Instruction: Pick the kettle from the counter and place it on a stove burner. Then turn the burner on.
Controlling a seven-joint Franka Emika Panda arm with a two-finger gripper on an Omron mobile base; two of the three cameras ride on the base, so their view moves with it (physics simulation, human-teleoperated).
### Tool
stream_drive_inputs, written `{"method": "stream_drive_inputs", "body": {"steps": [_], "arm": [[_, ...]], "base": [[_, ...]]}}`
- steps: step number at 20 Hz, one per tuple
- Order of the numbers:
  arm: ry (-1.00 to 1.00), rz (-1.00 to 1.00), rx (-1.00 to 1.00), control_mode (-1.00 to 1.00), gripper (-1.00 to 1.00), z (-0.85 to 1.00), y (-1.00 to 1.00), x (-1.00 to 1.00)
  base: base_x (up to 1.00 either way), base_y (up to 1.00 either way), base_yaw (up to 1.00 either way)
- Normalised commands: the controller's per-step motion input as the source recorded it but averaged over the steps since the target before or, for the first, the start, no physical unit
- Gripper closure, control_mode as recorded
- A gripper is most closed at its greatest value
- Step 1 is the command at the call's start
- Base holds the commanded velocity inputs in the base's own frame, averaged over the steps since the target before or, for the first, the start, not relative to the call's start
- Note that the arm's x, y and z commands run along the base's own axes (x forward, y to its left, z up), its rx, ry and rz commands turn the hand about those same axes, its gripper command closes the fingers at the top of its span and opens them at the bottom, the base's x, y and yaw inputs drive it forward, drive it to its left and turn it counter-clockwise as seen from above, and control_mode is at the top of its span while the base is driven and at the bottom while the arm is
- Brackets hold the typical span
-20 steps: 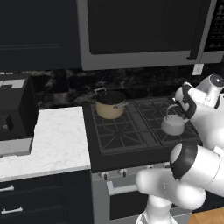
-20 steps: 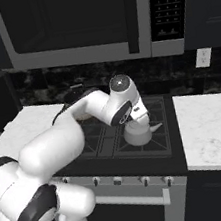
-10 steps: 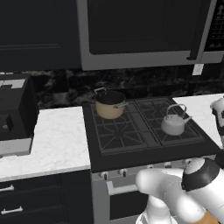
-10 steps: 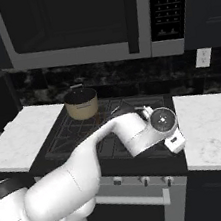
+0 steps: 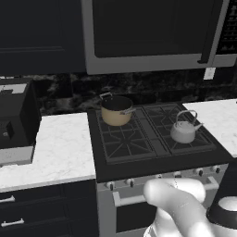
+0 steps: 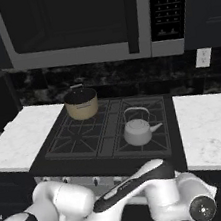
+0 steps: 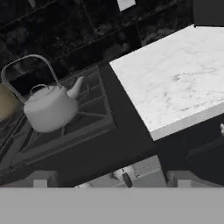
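Observation:
The silver kettle (image 5: 184, 130) (image 6: 137, 131) (image 7: 47, 108) stands upright on the front right stove burner (image 5: 190, 144), spout toward the right counter (image 6: 210, 126) (image 7: 175, 78). Nothing holds it. My gripper (image 7: 111, 183) hangs low in front of the stove, right of the kettle and well apart from it, looking across the cooktop's front right corner. Its fingertips (image 7: 40, 179) sit wide apart with nothing between them: open. A silver front knob (image 7: 126, 177) lies just ahead of the fingers. My arm shows in the lower part of both base views.
A tan pot (image 5: 115, 110) (image 6: 81, 103) sits on the back left burner. A black appliance (image 5: 14, 121) stands on the left counter (image 5: 55, 150). The microwave (image 5: 148, 32) hangs above the stove. More knobs (image 5: 131, 182) line the stove front, above the oven handle (image 5: 134, 199).
The gripper has let go of the kettle, which stays on the burner. The arm has swung away from it, down and to the right, below the cooktop's front edge.

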Motion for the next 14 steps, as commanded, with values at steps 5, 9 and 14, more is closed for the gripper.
{"method": "stream_drive_inputs", "body": {"steps": [5,9,14], "arm": [[-0.76,0.33,-0.49,-1.0,-1.0,-1.0,0.09,-0.71],[-0.4,0.15,-0.33,-1.0,-1.0,-0.81,0.34,-0.02],[0.0,0.01,-0.07,-1.0,-1.0,-0.07,0.02,0.26]], "base": [[0.0,0.0,0.0],[0.0,0.0,0.0],[0.0,0.0,0.0]]}}
